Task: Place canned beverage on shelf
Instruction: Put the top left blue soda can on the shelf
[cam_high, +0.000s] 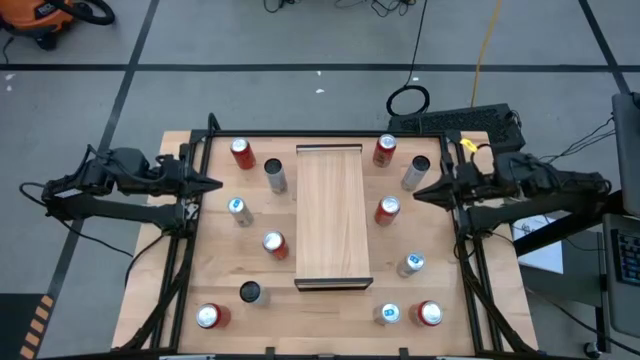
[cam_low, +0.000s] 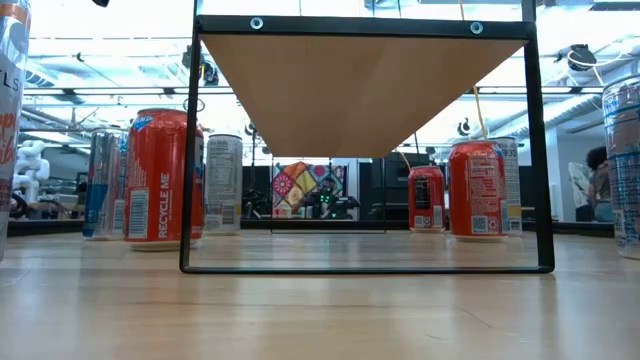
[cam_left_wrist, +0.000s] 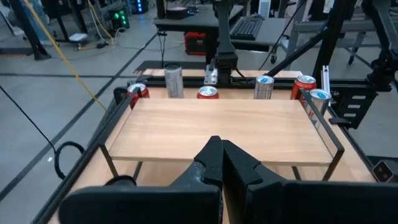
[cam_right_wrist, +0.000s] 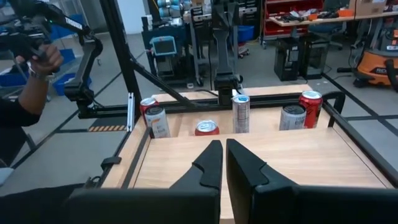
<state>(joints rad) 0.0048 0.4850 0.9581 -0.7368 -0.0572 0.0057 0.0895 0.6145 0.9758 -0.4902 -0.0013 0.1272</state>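
Both grippers are waiting with fingers pressed together and holding nothing: we are keeping the left gripper (cam_high: 213, 183) at the table's left edge and the right gripper (cam_high: 421, 192) at its right edge, each pointing inward toward the shelf (cam_high: 333, 215). We are judging this as a ready stance, since no can is gripped yet and the shelf top is lying bare.

The shelf is standing in the middle of the table (cam_high: 320, 310) on a thin black frame, its board raised above the tabletop, as the low view shows. Cans are standing scattered on the table on both sides of it, none on the board. We are seeing a red can (cam_high: 387, 210) just beside the shelf's right side and near the right gripper, so it looks like the easiest pick. On the left, a silver can (cam_high: 276, 176) is standing close to the shelf's far corner. Any can will need lifting above the board before being set down.
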